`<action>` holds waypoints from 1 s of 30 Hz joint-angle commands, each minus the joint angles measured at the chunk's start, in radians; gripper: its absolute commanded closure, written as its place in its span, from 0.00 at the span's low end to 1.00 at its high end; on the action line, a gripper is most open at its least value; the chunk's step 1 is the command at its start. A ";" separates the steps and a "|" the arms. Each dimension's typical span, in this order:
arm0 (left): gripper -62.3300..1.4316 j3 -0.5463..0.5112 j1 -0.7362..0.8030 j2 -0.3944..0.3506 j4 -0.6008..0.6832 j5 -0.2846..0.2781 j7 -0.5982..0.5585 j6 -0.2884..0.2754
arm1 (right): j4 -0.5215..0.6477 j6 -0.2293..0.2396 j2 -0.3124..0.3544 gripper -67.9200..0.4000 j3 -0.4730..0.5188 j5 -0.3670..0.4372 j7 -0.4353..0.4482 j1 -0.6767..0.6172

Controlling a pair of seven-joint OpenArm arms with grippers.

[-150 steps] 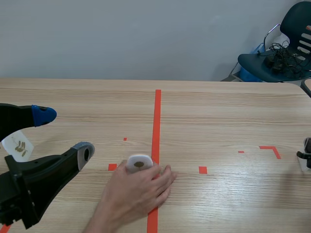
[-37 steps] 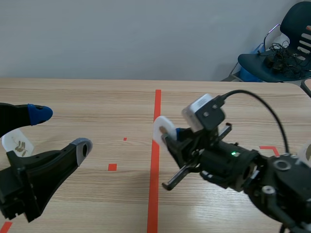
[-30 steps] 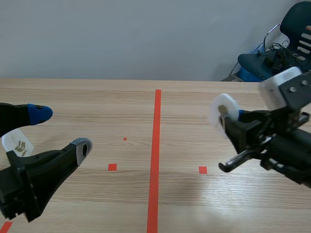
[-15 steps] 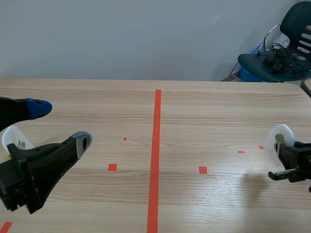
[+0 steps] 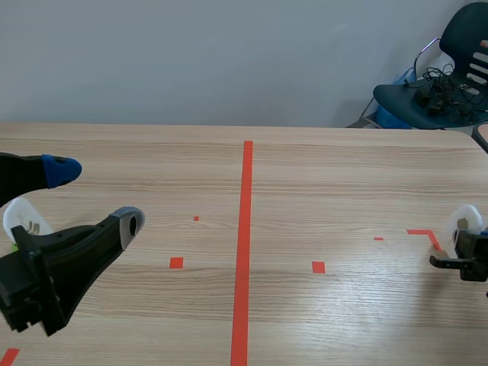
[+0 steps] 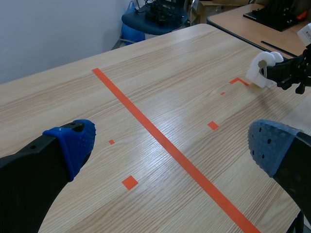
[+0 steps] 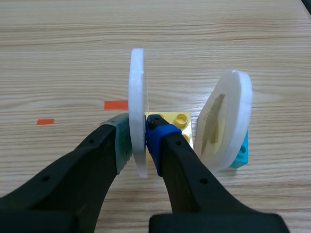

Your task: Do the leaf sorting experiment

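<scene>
I am working near the right-hand side of the table (image 5: 320, 175). The right gripper (image 7: 138, 141) sits low by the corner tape mark (image 5: 424, 232), and the wood runs out not far beyond it. The far edge runs along the wall, with a dark chair (image 5: 450, 84) behind the right corner. Between my two arms lies a broad stretch of bare wood crossed by the centre tape line (image 5: 244, 244) and a few small red squares.

The right gripper's fingers are pinched tight on a white disc (image 7: 138, 111). It stands upright on its edge between the grey pad and the blue pad. I cannot tell whether its lower rim touches the table. Just beside the blue-padded finger, on its outer side, a second white disc (image 7: 226, 121) leans tilted with a leaf (image 7: 214, 121) on its face. It rests against a yellow brick (image 7: 177, 121) and a blue brick (image 7: 240, 153). The two discs are apart, with the finger and the yellow brick between them.

The left gripper (image 6: 172, 143) hangs wide open with nothing in it, well away at the other side. A third white disc (image 5: 19, 215) shows just behind it.
</scene>
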 commanded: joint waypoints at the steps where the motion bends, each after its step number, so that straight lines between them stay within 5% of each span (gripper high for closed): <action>1: 0.00 0.003 0.000 0.002 0.003 -0.011 -0.013 -0.002 | 0.035 -0.015 0.011 0.88 0.006 0.006 0.020 -0.002; 9: 0.00 0.003 0.000 0.002 0.003 -0.011 -0.013 -0.002 | 0.045 -0.017 0.043 0.48 0.019 -0.002 0.079 -0.006; 15: 0.00 0.003 0.000 0.002 0.003 -0.011 -0.013 -0.002 | 0.135 0.008 0.059 0.00 0.084 0.018 0.100 -0.010; 21: 0.00 0.003 0.000 0.002 0.003 -0.011 -0.014 -0.002 | 0.343 0.187 0.098 0.00 0.093 0.110 -0.089 -0.047; 30: 0.00 0.003 0.000 0.002 0.003 -0.011 -0.014 -0.002 | 0.780 0.186 0.116 0.00 0.087 0.198 -0.428 -0.180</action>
